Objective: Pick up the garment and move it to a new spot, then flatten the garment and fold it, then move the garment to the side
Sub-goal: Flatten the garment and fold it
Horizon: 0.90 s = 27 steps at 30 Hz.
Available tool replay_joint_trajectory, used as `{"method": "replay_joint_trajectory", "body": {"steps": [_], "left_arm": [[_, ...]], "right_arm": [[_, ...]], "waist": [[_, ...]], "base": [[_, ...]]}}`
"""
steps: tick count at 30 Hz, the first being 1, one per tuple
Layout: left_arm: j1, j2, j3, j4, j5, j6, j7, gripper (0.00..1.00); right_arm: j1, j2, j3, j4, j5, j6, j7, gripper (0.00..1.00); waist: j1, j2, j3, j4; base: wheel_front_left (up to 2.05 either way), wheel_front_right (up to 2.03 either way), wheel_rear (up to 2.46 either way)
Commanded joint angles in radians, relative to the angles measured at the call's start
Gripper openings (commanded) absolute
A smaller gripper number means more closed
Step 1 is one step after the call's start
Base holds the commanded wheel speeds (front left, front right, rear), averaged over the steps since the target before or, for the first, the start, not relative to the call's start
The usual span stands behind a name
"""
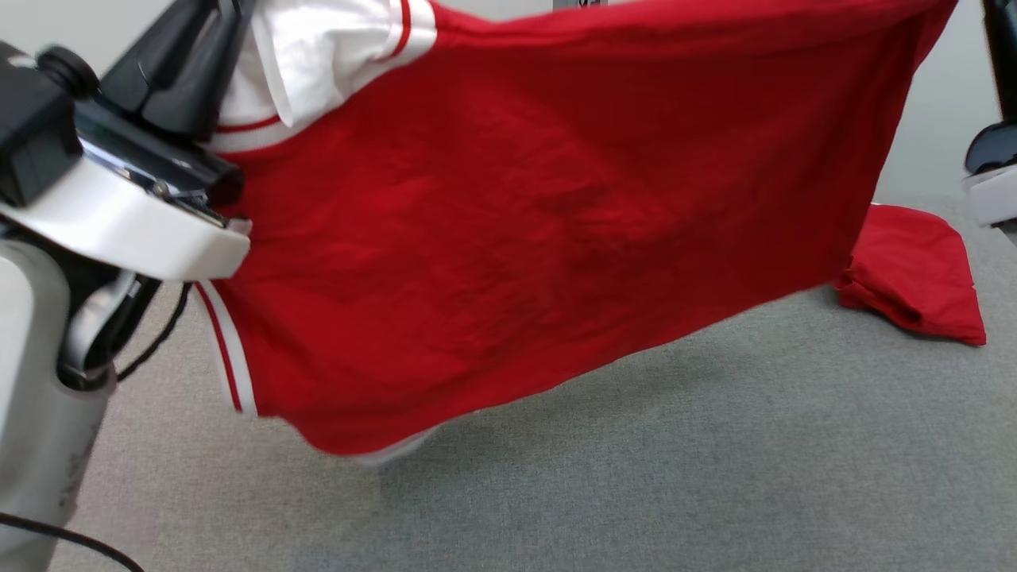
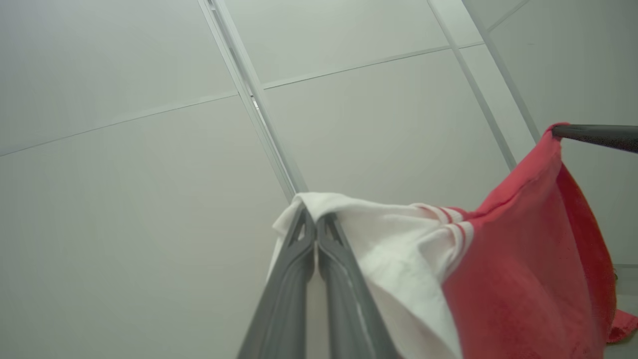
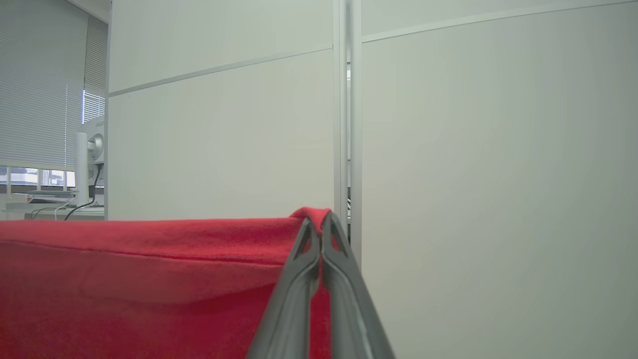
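Left hand, right hand on garment ends

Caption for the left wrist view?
Left gripper shut on the red garment at its white edge; right gripper holds the far corner.

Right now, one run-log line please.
stage: garment held up, spread | left gripper: shut on white part | right gripper: shut on red corner | red bunch: on grey surface

Loose red fabric garment: plain red body; white sleeve w/ thin red stripes; hem trim white w/ red lines. Crumpled red cloth heap: plain red. Flat table top: grey, faint speckle. Both left gripper & right gripper: dark grey.
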Motion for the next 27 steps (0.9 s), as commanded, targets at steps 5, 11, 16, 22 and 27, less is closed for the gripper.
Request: {"method": "replay_joint_trajectory", "body": {"steps": [5, 11, 16, 22, 27], "left_arm": [[-0.075, 0.045, -0.013, 0.01, -0.056, 0.0, 0.078, 0.0], [-0.139, 0.059, -0.051, 0.149, -0.085, 0.0, 0.085, 0.0], [-0.275, 0.037, -0.127, 0.375, -0.091, 0.0, 0.051, 0.0], [-0.55, -0.017, -0.203, 0.672, 0.01, 0.0, -0.065, 0.0], [-0.768, -0.061, -0.225, 0.871, 0.119, 0.053, -0.223, 0.0]], "right_arm": [[-0.033, 0.009, -0.047, -0.013, -0.05, 0.0, 0.083, 0.0], [-0.093, 0.071, -0.007, 0.086, -0.105, 0.0, 0.151, 0.0], [-0.252, 0.143, 0.083, 0.272, -0.203, 0.0, 0.154, 0.0], [-0.536, 0.224, 0.149, 0.537, -0.331, 0.0, 0.033, 0.0], [-0.755, 0.274, 0.135, 0.726, -0.45, 0.0, -0.111, 0.0]], "waist": [[0.0, 0.0, -0.007, -0.008], [0.0, 0.0, 0.023, -0.009], [0.0, 0.0, 0.116, 0.0], [0.0, 0.0, 0.28, 0.024], [0.0, 0.0, 0.408, 0.042]], "base": [[0.0, 0.0, 0.0], [0.0, 0.0, 0.0], [0.0, 0.0, 0.0], [0.0, 0.0, 0.0], [0.0, 0.0, 0.0]]}}
